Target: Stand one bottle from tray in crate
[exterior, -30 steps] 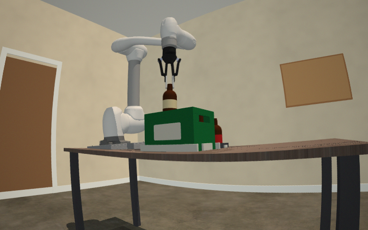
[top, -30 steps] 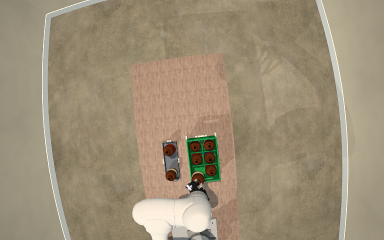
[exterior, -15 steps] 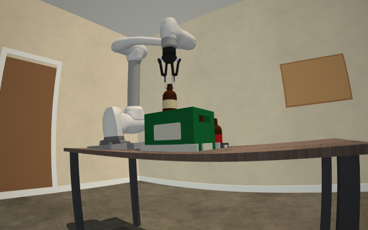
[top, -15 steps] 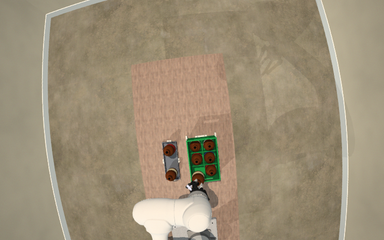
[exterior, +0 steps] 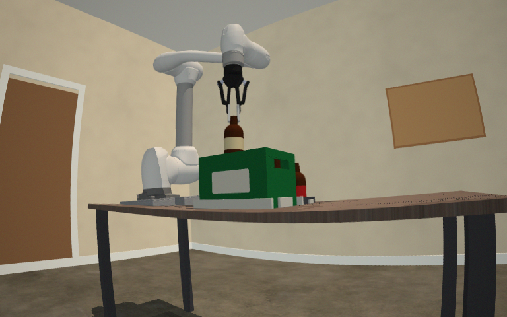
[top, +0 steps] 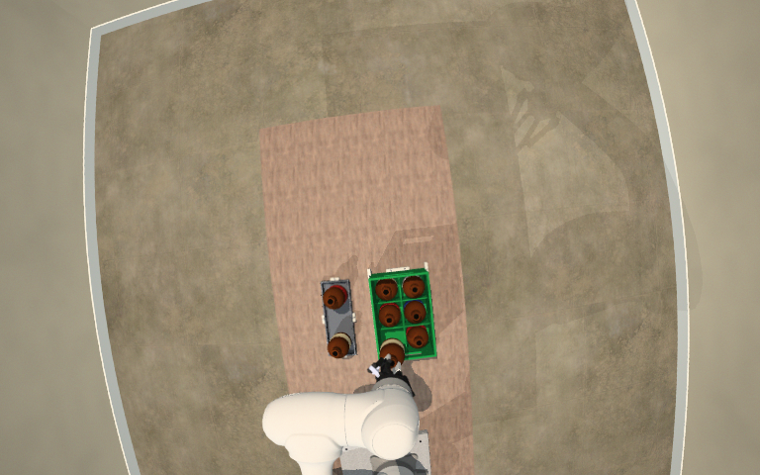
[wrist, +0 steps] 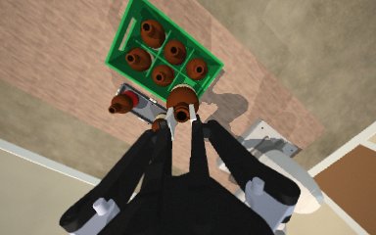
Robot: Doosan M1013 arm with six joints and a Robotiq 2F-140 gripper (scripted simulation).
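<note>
Grey tray (top: 339, 319) on my left carries two upright bottles; to its right the green crate (top: 431, 313) has five cells filled. My gripper (exterior: 234, 113) is clamped narrowly on the neck of the cream-labelled bottle (exterior: 233, 139), held above the near-left cell. If it's off-centre, I'd expect it to catch a divider and tilt. The arm reaches over, wrist pointing straight down.

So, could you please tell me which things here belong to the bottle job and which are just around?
Belongs to the job:
- gripper, shut on the held bottle
- green crate, five bottles inside
- grey tray, two bottles on it

Just around:
- table
- door
- wall board
</note>
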